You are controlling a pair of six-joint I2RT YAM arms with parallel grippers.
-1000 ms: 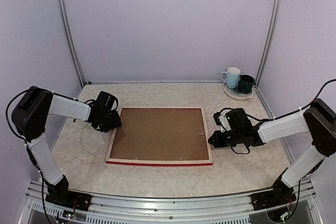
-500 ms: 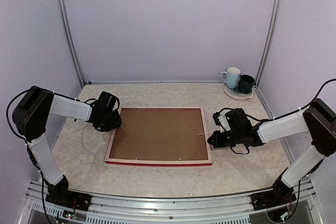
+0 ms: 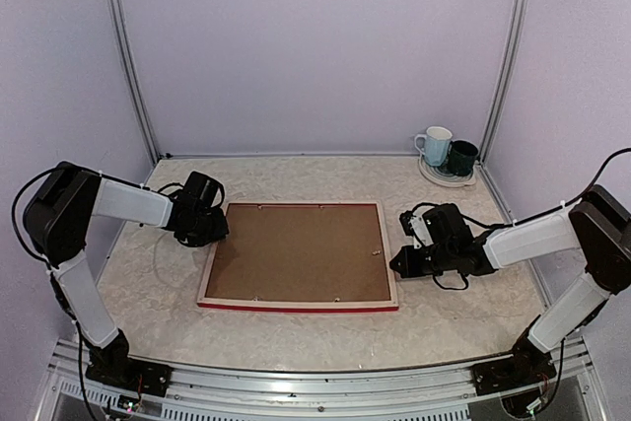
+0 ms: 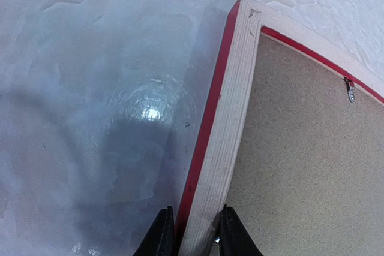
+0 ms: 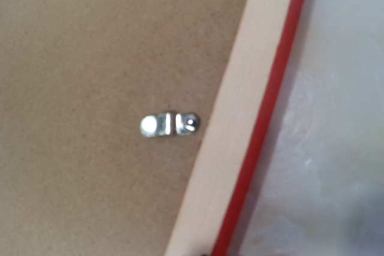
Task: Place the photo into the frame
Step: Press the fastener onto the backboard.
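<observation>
The middle of the counter (image 3: 296,337) is taken up by the frame (image 3: 296,303). Bare strips are left along its near and far edges; the far right corner is blocked by two mugs (image 3: 435,145).

The pale, marbled table (image 3: 296,342) carries the frame (image 3: 296,301) lying flat near its middle, back up. Its wood is pale, with a red strip along the near edge, and a brown backing board (image 3: 296,251) fills it. In the far right corner sits a saucer (image 3: 441,178) bearing a white mug (image 3: 434,145) and a dark mug (image 3: 461,156).
</observation>
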